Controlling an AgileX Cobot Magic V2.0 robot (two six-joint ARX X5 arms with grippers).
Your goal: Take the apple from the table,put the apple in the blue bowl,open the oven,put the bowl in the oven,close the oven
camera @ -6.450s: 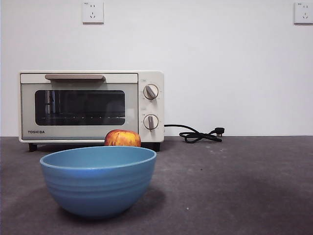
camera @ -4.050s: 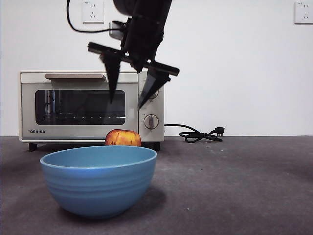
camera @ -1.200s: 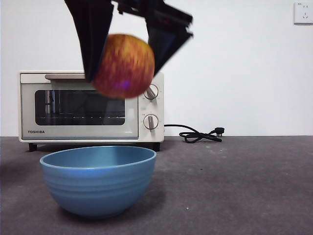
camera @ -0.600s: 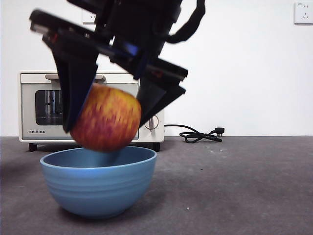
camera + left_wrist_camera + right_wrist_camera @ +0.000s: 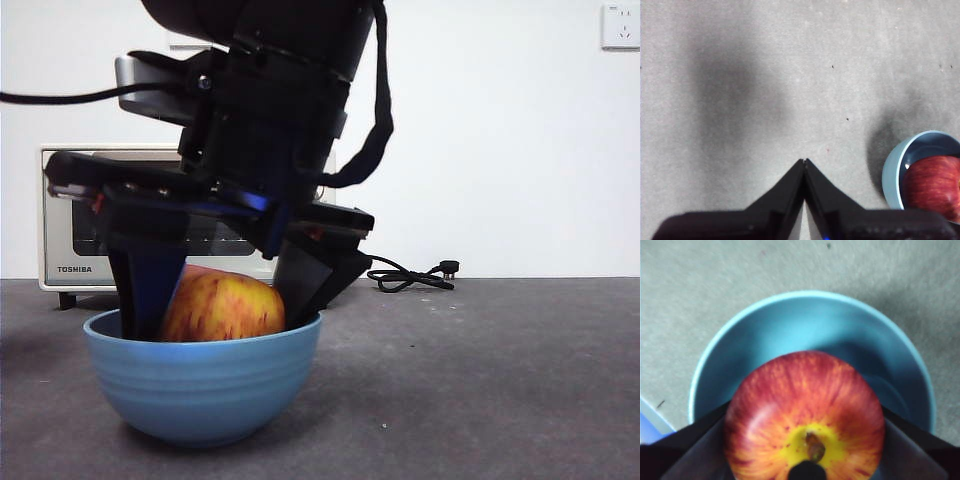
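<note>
Apple (image 5: 805, 415) is down inside the blue bowl (image 5: 200, 385) now, clamped between the two jaws of my right gripper (image 5: 225, 305), stem end facing up at my wrist camera. Can't tell whether it's actually sitting on the bottom of the bowl or hanging just above it, and that's my main worry: if I let go while it's off the bottom, it could drop, thump and rock the bowl, or roll up against the wall. The other risk, I reckon, is the jaws themselves. Both are tucked inside the rim with the apple filling most of the space, so spreading them could push on the wall and shove the bowl along the table (image 5: 480, 380). Lifting out crooked could catch the rim too. Straight up looks like the clean way out. The oven (image 5: 60, 215) sits behind the bowl with its door shut, and the table off to the cord (image 5: 405, 275) side is bare. My left gripper (image 5: 804, 165) hangs over bare table beside the bowl, jaws pressed together with nothing in them.
</note>
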